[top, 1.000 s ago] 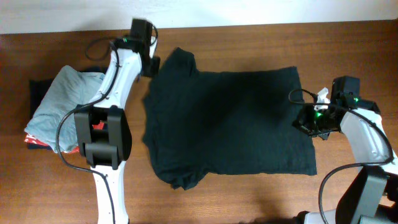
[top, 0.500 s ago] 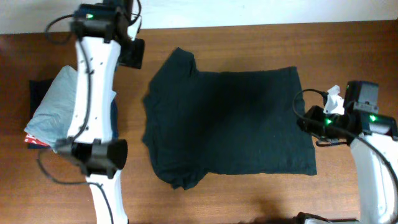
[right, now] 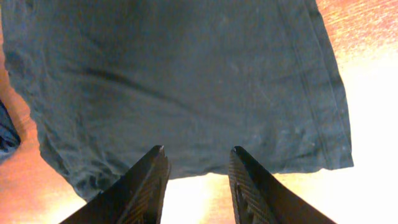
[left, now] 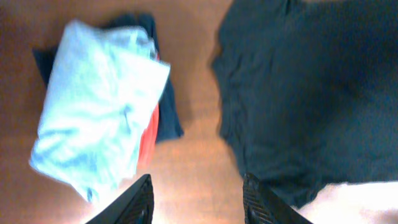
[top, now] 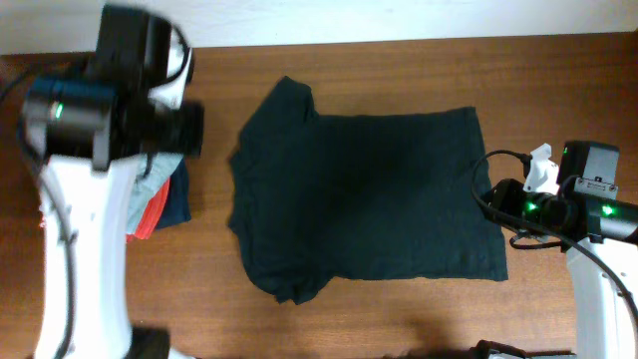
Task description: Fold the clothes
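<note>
Letting go is the news on both sides: the left gripper [left: 197,177], which a second ago was down at the upper sleeve of the black T-shirt [top: 369,194], has lifted clear and swung back. It now hangs high with its jaws standing moderately apart and nothing between them. Seen from its own wrist camera, the T-shirt lies below and off to one side of its fingers. A pile of folded clothes lies off to the other side, a light grey-blue garment [left: 93,124] on top of an orange-red garment [left: 148,143] and a navy garment [left: 168,118]. The right gripper [right: 198,149] was pinched close at the hem a second ago; its jaws have since parted, it holds nothing, and it has drawn back off the edge. The hem now lies just ahead of and beneath its fingertips rather than between them. The T-shirt itself has not shifted, staying spread flat on the wooden table [top: 399,70] with its sleeves towards the left arm and its hem towards the right arm, though the lower sleeve looks a little bunched. My reading is that the spreading-out is finished and no fold has yet been made. Both arms seem to be resetting before taking fresh holds, so the real work of the task is all still ahead.
</note>
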Controlling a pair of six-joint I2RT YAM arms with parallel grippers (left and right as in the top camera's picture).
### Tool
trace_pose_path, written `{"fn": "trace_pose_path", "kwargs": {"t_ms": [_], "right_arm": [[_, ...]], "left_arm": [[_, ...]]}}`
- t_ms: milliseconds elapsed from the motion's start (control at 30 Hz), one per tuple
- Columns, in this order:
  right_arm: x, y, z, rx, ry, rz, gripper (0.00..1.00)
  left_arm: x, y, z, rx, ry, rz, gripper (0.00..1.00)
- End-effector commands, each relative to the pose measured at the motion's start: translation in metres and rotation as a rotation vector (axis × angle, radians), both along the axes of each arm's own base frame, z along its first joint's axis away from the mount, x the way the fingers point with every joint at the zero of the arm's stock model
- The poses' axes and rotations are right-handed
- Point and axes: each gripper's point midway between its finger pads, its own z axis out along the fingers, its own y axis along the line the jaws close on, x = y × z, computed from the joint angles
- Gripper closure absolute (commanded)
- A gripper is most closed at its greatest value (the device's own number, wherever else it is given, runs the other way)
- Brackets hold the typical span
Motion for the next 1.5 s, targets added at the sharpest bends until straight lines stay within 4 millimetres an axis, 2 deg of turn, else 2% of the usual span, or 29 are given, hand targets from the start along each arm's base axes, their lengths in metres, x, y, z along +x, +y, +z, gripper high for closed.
{"fn": "trace_pose_path", "kwargs": {"t_ms": [0,133,233,267,333,400,667,967,1133,1167,1233,1467], "right_arm": [[0.002,0.002,0.008,-0.005,-0.031,0.019,0.63],[0.002,0.002,0.008,-0.005,-0.032,0.019,0.63],[0.002,0.002,0.008,-0.005,-0.032,0.019,0.63],[0.002,0.002,0.008,-0.005,-0.032,0.019,0.62],[0.002,0.002,0.008,-0.005,-0.031,0.019,0.62],[0.002,0.002,0.008,-0.006,-0.031,0.018,0.62],[0.004,0.002,0.008,-0.008,-0.037,0.018,0.58],[0.004,0.001,0.008,-0.012,-0.038,0.017,0.57],[0.004,0.001,0.008,-0.014,-0.037,0.016,0.57],[0.004,0.001,0.008,-0.014,-0.037,0.016,0.57],[0.004,0.001,0.008,-0.014,-0.037,0.016,0.57],[0.004,0.001,0.008,-0.014,-0.037,0.016,0.57]], "left_arm": [[-0.036,-0.007,-0.043,-0.048,0.131,-0.003,0.53],[-0.064,-0.044,-0.107,-0.179,0.246,-0.159,0.53],[-0.082,-0.074,-0.166,-0.246,0.326,-0.274,0.50],[-0.096,-0.090,-0.205,-0.259,0.378,-0.379,0.50],[-0.109,-0.100,-0.238,-0.242,0.415,-0.457,0.51],[-0.122,-0.114,-0.259,-0.267,0.438,-0.518,0.56],[-0.147,-0.125,-0.285,-0.240,0.517,-0.519,0.57],[-0.162,-0.132,-0.309,-0.217,0.597,-0.558,0.57],[-0.161,-0.133,-0.310,-0.222,0.600,-0.546,0.56],[-0.159,-0.133,-0.311,-0.219,0.594,-0.532,0.46],[-0.157,-0.132,-0.313,-0.213,0.591,-0.501,0.42],[-0.153,-0.138,-0.322,-0.248,0.614,-0.382,0.40]]}}
